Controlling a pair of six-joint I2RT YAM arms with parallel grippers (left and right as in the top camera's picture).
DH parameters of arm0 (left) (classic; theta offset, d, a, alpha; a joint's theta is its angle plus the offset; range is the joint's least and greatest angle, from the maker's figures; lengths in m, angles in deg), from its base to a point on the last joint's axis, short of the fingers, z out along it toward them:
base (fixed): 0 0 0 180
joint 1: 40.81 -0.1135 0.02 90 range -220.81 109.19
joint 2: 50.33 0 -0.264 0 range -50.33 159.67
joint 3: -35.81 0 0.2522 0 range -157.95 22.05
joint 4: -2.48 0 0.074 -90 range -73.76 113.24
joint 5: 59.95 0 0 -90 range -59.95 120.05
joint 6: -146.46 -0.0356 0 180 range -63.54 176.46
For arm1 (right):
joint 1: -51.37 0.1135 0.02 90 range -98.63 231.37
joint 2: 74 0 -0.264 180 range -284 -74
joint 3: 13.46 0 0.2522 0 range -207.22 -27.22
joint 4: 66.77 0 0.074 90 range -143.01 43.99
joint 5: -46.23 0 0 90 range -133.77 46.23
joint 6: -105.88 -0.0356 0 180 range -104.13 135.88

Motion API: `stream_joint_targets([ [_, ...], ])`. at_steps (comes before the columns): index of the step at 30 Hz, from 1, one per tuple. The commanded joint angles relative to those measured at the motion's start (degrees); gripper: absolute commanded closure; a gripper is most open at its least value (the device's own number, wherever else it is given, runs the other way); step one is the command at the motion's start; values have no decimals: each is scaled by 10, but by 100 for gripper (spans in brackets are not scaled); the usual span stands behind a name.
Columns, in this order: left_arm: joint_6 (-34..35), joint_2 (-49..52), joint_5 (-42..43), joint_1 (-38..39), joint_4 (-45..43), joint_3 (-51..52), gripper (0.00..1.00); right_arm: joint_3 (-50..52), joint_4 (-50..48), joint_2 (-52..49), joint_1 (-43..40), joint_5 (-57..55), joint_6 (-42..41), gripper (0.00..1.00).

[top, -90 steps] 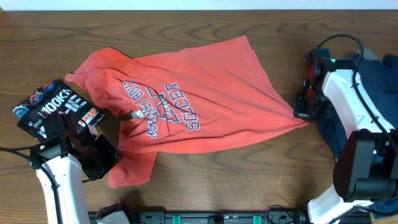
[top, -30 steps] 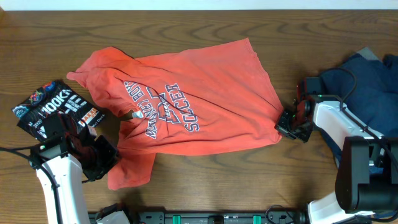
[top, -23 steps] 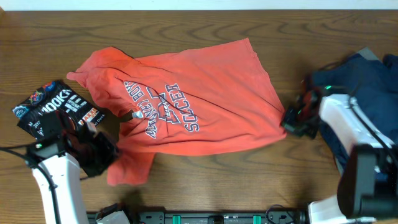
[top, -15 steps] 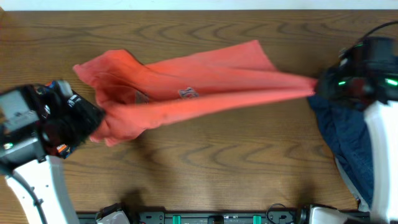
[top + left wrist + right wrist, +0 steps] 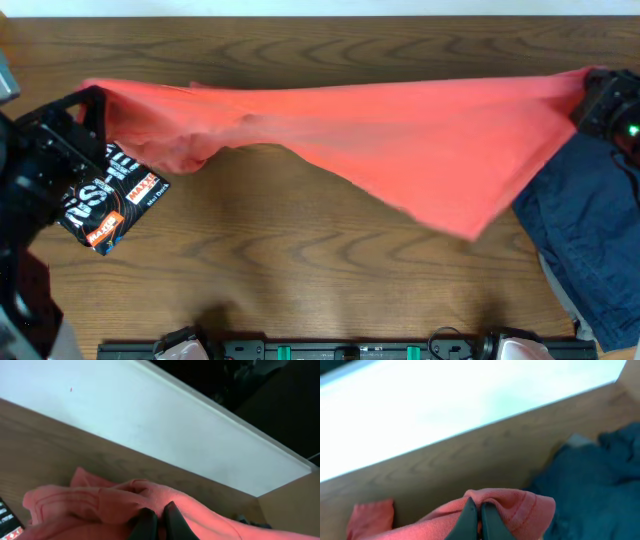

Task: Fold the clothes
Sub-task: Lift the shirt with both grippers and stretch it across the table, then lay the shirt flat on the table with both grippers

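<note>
We hold the shirt (image 5: pixel 400 140) stretched, left gripper (image 5: pixel 156 519) and right gripper (image 5: pixel 476 512) each pinching an edge; a thin pinch could slip and drop it crumpled.

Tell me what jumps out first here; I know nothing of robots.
A red shirt is stretched wide across the table, pinched at one end by the left gripper and at the other by the right gripper. A dark blue garment lies crumpled at the right edge, a black printed item at the left.

One each: shirt (image 5: pixel 400 140), blue garment (image 5: pixel 590 240), black item (image 5: pixel 105 195)
</note>
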Motion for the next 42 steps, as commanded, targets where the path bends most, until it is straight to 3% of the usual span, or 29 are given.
stream_joint_targets([
  [1, 3, 18, -3, -2, 4, -6, 94, -12, -9, -3, -6, -38, 15, 99],
  [11, 2, 163, -3, 35, -21, 0, 94, -12, -26, -142, 6, -31, 32, 99],
  [20, 37, 367, -3, 102, -245, -10, 94, -20, -237, -285, 25, 35, 8, 99],
  [26, 53, 435, -24, 110, -326, -130, 94, -90, -340, -300, 24, 40, -37, 99],
  [31, 55, 437, -68, 100, -355, -273, 94, -199, -318, -300, 19, -21, -46, 99],
  [35, 78, 437, -45, 77, -340, -371, 94, -252, -270, -300, 20, -50, -35, 99],
  [37, 78, 436, -30, 68, -293, -390, 94, -254, -239, -300, 20, -53, -28, 99],
  [39, 72, 433, -19, 63, -193, -392, 94, -252, -174, -303, 20, -69, -20, 99],
  [42, -5, 435, -20, 67, -8, -381, 94, -240, -83, -312, 21, -119, -18, 99],
])
